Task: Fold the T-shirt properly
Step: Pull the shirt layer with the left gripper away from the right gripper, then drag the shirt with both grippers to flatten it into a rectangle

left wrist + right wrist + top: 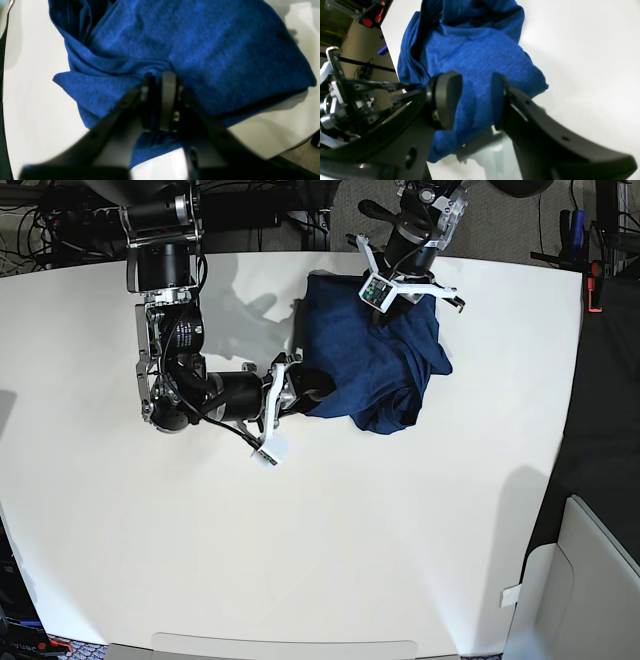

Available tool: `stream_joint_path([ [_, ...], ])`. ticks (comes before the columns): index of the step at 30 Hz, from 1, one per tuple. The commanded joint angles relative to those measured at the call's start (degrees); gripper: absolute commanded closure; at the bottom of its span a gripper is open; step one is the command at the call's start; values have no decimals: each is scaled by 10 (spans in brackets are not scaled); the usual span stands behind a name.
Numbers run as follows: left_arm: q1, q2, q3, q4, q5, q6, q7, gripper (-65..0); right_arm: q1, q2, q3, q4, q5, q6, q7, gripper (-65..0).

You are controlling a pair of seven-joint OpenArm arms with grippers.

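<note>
The dark-blue T-shirt [375, 360] lies bunched into a thick bundle on the white table [400, 530], at the far middle. My left gripper [385, 305] is at its far edge. In the left wrist view this gripper [158, 75] is shut on a gathered fold of the T-shirt [200, 45]. My right gripper [318, 388] is at the bundle's near-left corner. In the right wrist view it [473, 76] is open, with the pads [447, 100] standing on either side of a hanging edge of the T-shirt [475, 55].
The table's far edge runs just behind the shirt, with cables and dark equipment beyond it. A device with red buttons [367, 22] sits off the table edge. A grey bin [590, 580] stands at the lower right.
</note>
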Motion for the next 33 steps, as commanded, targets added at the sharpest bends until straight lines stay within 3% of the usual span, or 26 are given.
stream_joint_path([
  [1,3,-2,-2,11,4,5,-14,-1,13,-2,2,11,17,3,8,-218],
  [7,18,3,-57,37,4,7,-14,0,13,-2,2,11,17,3,8,-218],
  [13,23,45,-149,42,4,7,-14,0,13,-2,1,11,17,3,8,-218],
  [18,40,59,-192,43,4,7,-14,0,19,-6,-3,11,16,3,8,-218],
  [24,68,92,-214,45,4,7,-14,0,57,-20,-5,4,7,3,8,-218],
  [33,80,103,-215,88,4,7,-19,0,94,-61,-5,-33,-60,3,8,-219],
])
